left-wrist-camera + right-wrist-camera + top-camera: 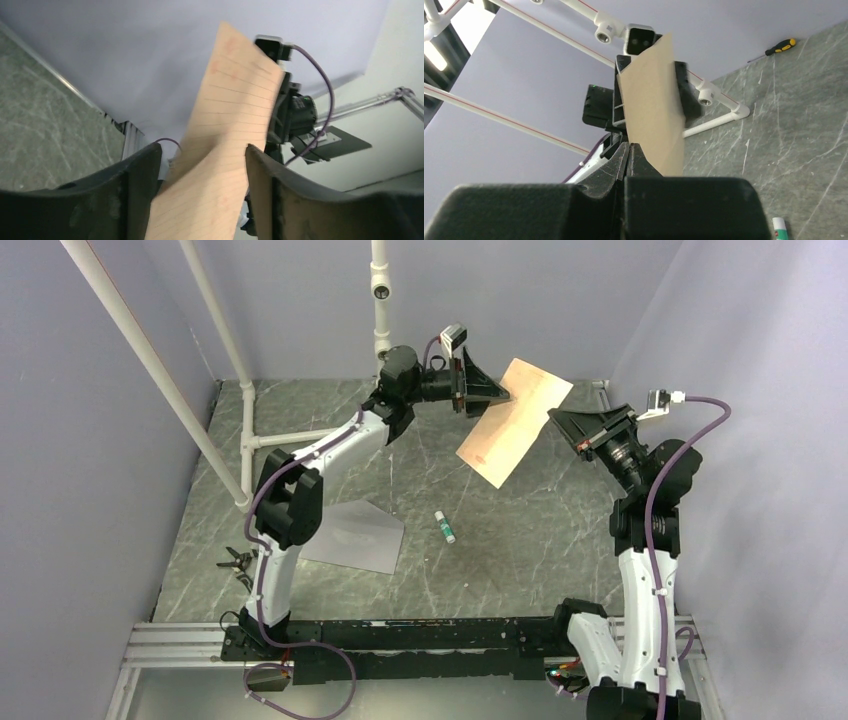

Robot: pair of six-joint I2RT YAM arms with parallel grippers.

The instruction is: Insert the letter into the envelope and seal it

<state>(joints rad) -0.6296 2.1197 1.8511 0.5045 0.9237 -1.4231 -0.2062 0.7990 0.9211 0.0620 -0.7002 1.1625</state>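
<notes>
The right tool (556,421) pinches one edge of the letter (513,420), fingers pressed together on the sheet, which hangs in the air. The left tool (497,392) is spread wide, and the sheet passes between its fingers (280,200). Well below both tools, the envelope (355,535) lies flat on the counter (520,550), with a glue stick (445,527) nearby.

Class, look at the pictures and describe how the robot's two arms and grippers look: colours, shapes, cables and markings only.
The left arm and the right arm both have white link shells between bulky black joint housings. A purple cable runs along each arm, held on with white clips. The left gripper and the right gripper are matte black with broad, wedge-shaped fingers. No lettering is readable.
</notes>
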